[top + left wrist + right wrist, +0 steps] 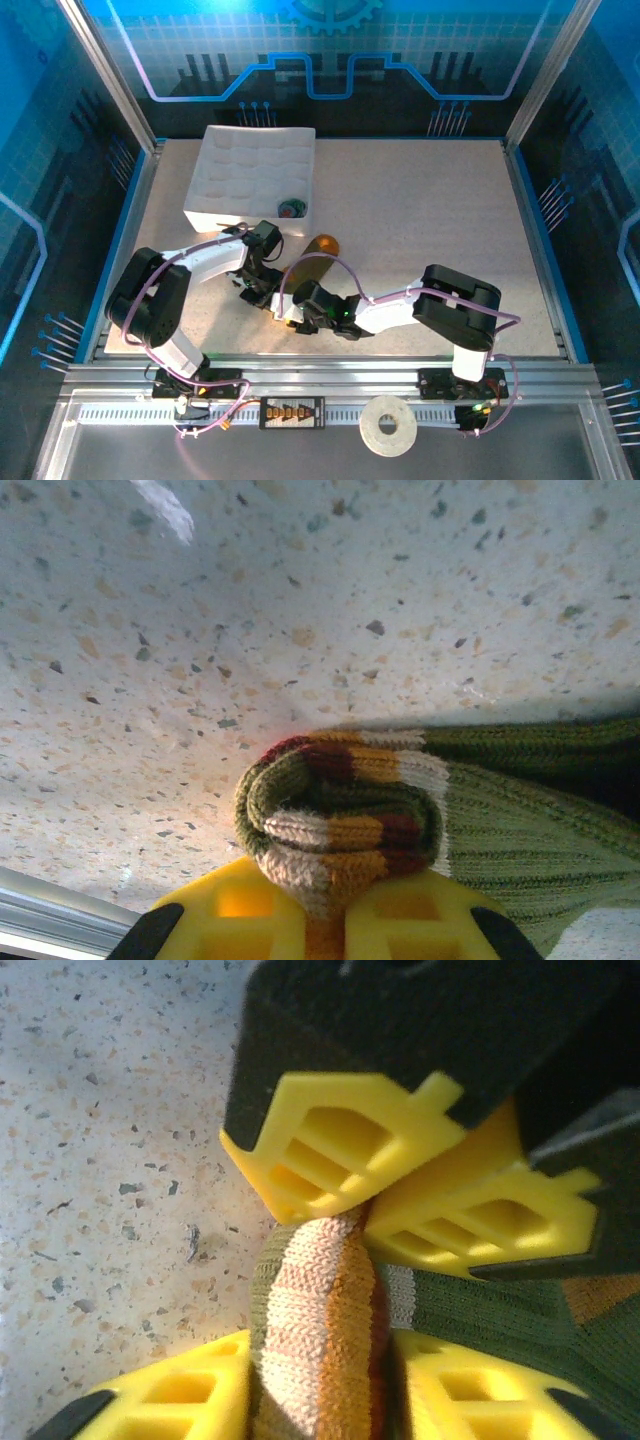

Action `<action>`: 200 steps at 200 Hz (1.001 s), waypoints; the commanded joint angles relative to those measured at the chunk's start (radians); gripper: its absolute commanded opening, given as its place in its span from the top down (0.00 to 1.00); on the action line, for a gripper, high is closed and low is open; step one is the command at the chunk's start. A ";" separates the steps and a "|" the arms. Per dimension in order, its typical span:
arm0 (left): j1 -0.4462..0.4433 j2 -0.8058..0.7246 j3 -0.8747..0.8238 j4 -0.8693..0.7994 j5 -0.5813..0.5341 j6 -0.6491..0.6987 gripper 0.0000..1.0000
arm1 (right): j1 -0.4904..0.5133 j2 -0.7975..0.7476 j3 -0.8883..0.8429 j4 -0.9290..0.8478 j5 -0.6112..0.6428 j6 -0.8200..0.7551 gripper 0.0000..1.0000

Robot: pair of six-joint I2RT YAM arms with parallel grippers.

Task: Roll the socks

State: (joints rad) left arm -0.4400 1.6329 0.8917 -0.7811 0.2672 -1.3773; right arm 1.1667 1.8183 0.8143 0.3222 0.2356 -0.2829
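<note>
Leftmost on the speckled table (430,220) stands one white gridded tray (225,165). In its near right compartment sits the grey-blue sock (291,208), bunched into a small bundle well apart from both grippers.

Just in front of the tray and nearer the arms, the left gripper (325,880) is clamped on the striped cuff end of the olive-green sock (345,815). That end is curled into a tight roll of orange, red, cream and green bands. It sits right at the tips of the two yellow fingers (235,910), with cuff fabric pinched in the narrow gap between them. The plain ribbed leg runs off to the right along the table.

In the top view this sock lies flat, its orange toe pointing away from the arms, between the tray and the right arm.

Further right, the right gripper (320,1360) meets the same roll from the opposite side. Its two yellow fingers (170,1400) flank the striped roll on both sides, still part open — not yet a grip, as far as the wrist view tells. Four yellow fingers crowd round that one roll.

Counted: two socks — one in the tray, one on the table — two grippers, one tray.
</note>
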 commanded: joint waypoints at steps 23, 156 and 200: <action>0.001 0.059 -0.039 -0.032 -0.055 0.017 1.00 | 0.008 -0.045 0.011 0.011 0.009 -0.003 0.52; 0.003 -0.081 -0.087 0.019 -0.069 -0.024 0.86 | -0.084 0.015 0.030 -0.111 -0.243 0.185 1.00; 0.006 -0.210 -0.139 0.043 -0.032 -0.062 0.59 | -0.163 0.091 -0.011 -0.133 -0.425 0.331 1.00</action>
State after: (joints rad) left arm -0.4343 1.4769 0.7799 -0.7010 0.2314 -1.4220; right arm 1.0447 1.8301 0.8436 0.2867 -0.0727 -0.0769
